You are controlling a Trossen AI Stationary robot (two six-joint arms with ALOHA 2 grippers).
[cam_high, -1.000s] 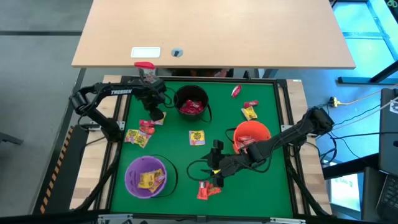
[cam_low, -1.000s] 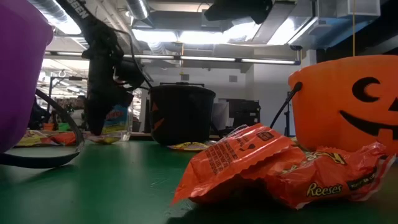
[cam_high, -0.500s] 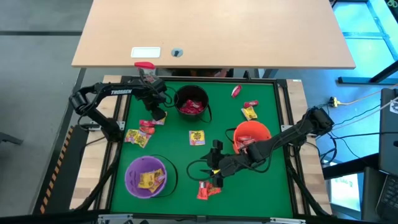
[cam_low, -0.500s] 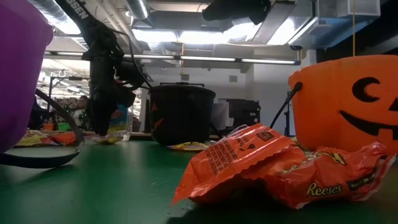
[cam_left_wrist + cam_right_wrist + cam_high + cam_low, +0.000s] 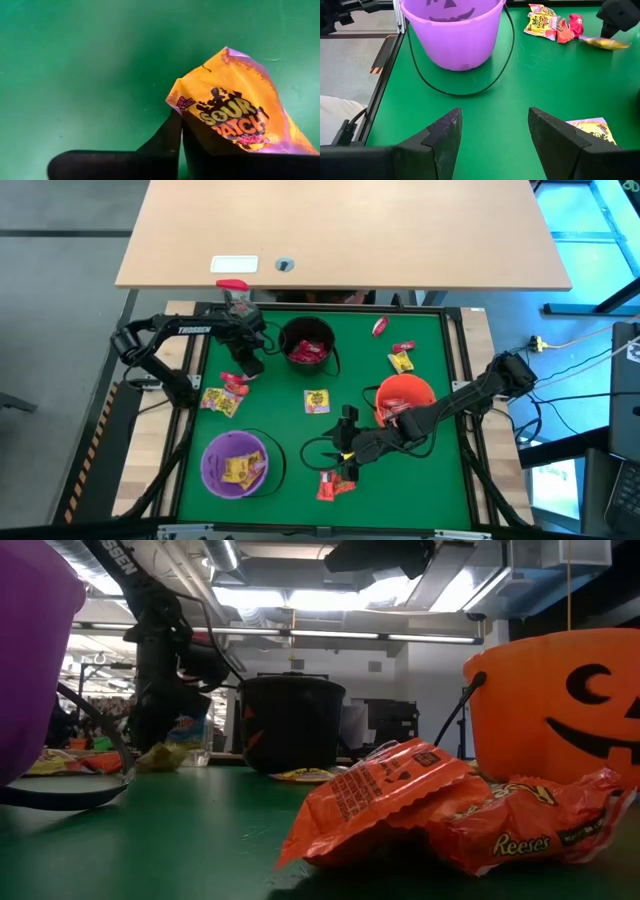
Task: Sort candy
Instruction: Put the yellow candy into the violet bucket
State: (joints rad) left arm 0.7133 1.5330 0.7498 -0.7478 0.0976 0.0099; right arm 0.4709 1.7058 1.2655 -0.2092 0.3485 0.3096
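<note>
My left gripper [image 5: 246,366] points down at the far left of the green mat, beside the black bucket [image 5: 308,345], and is shut on a yellow candy packet [image 5: 240,112]. More red and yellow candy [image 5: 222,392] lies just nearer on the mat. My right gripper [image 5: 345,448] hangs open over the mat's near middle, by the orange bucket [image 5: 403,398], touching nothing. Red packets [image 5: 335,485] lie in front of it. The purple bucket [image 5: 237,463] holds yellow packets. My left gripper pinches the yellow packet between its two shut fingers by one edge near a corner [image 5: 176,102]. The fingers come from above, pointing down. The packet [image 5: 602,44] sticks out sideways below the fingers, tilted; whether it is clear of the mat I cannot tell.
Loose candy lies mid-mat [image 5: 317,401] and at the far right [image 5: 400,358]. A clear spray bottle with a red top [image 5: 234,292] stands behind the left gripper. The purple bucket's black handle [image 5: 465,90] lies on the mat. A wooden table [image 5: 350,230] stands beyond.
My left gripper has shut on the yellow packet, sinking a little toward the mat. The packet's gripped edge has tipped up from the mat. My right arm has kept still.
</note>
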